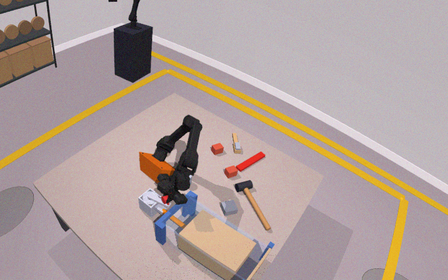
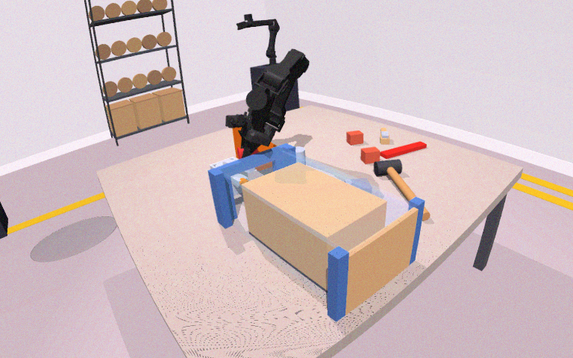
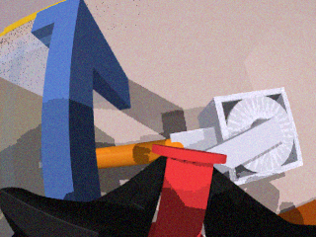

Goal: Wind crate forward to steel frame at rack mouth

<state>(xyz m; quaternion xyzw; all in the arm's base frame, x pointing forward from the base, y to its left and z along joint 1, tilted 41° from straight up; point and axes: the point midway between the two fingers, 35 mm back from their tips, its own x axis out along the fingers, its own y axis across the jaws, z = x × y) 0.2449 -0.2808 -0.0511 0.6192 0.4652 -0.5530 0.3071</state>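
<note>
My gripper [image 1: 167,199] [image 2: 242,154] [image 3: 184,165] is shut on the red knob [image 3: 189,170] of the winch handle. The handle's pale arm [image 3: 252,140] lies across the round top of the white winch [image 1: 145,205] [image 3: 209,119] and reaches toward the knob. The square key and hole are hidden. An orange strap-like piece [image 1: 176,220] [image 3: 123,155] runs under the blue steel frame [image 1: 157,233] [image 2: 222,199] [image 3: 56,123] to the crate. The tan crate [image 1: 216,237] [image 2: 312,197] sits flat inside the clear-panelled cubby, with a gap between its front and the frame.
An orange block [image 1: 150,167] stands behind my gripper by the arm. A grey block [image 1: 228,207] lies beside the cubby. A mallet [image 1: 258,209] [image 2: 400,183], a red bar [image 1: 251,161] [image 2: 403,150], two red cubes [image 1: 217,149] [image 1: 231,171] and a small wooden tool [image 1: 236,145] lie farther off.
</note>
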